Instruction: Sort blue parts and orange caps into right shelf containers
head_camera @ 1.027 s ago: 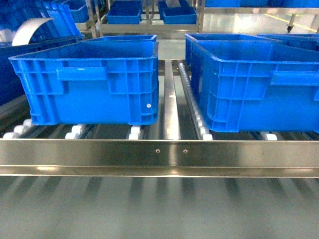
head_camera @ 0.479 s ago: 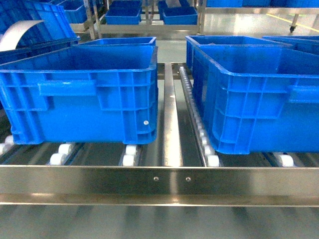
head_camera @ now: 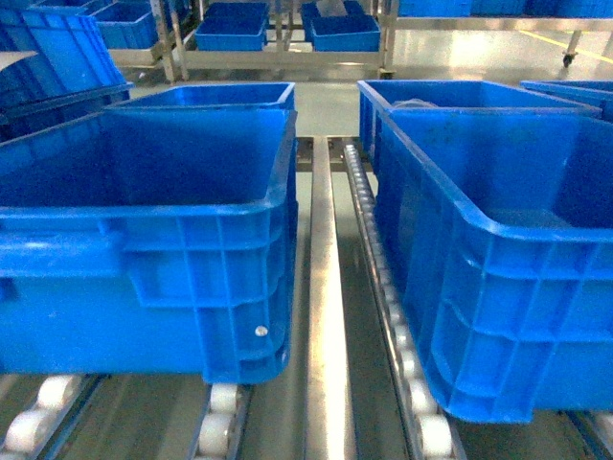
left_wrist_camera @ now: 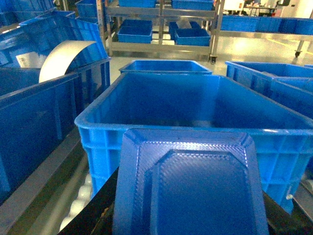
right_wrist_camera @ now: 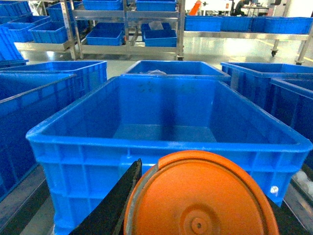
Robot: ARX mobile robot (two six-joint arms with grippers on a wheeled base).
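L gripper [left_wrist_camera: 188, 227] was shut on a blue part [left_wrist_camera: 190, 186], just short of the near rim of a blue bin [left_wrist_camera: 195, 132]. R gripper [right_wrist_camera: 195, 230] clamped an orange cap [right_wrist_camera: 200, 196] before another bin's [right_wrist_camera: 166, 142] near rim. Both bins sat on roller rails [head_camera: 326, 316].

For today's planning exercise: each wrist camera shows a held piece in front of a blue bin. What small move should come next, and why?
Probably ease both arms forward. The blue part and the orange cap each sit short of a bin's near rim, and both bins look empty.
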